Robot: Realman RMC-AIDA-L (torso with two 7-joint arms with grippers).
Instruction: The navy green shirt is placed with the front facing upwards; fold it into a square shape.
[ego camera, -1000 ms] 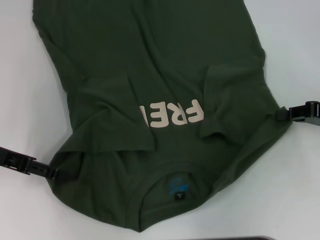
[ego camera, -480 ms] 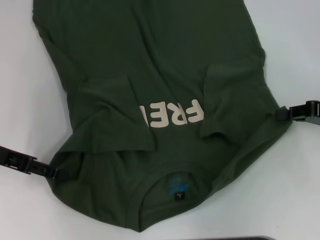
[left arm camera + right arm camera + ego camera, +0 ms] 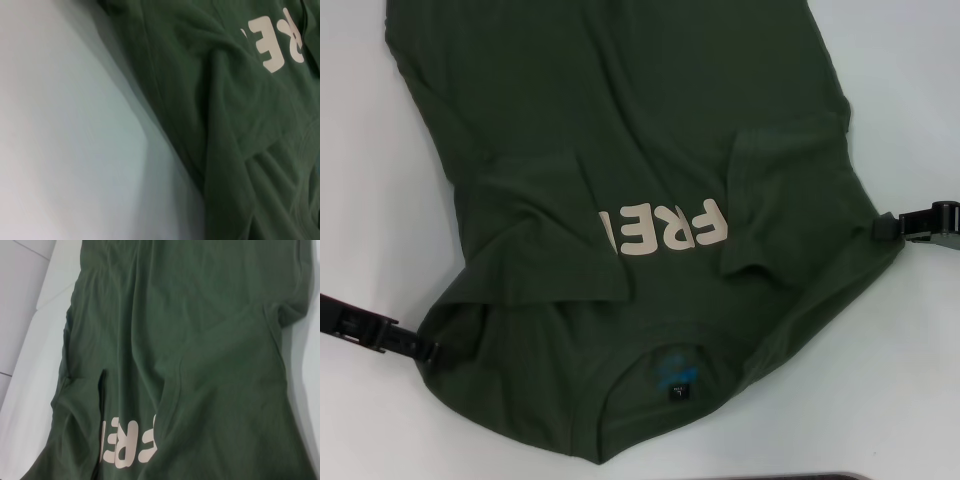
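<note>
The navy green shirt lies spread on the white table, front up, with its collar toward me. Cream letters "FRE" show upside down on the chest, and both sleeves are folded in over it. A blue print and a small tag sit inside the collar. My left gripper is closing on the shirt's edge at the left shoulder. At the right shoulder edge, my right gripper pinches the cloth. The shirt fills much of the left wrist view, and the right wrist view shows the shirt with its letters.
Bare white table shows to the left and right of the shirt. A dark strip runs along the near edge of the head view. The shirt's hem runs out of view at the far side.
My left gripper is still at the shirt's left shoulder. The right gripper and the shirt have hardly moved.
</note>
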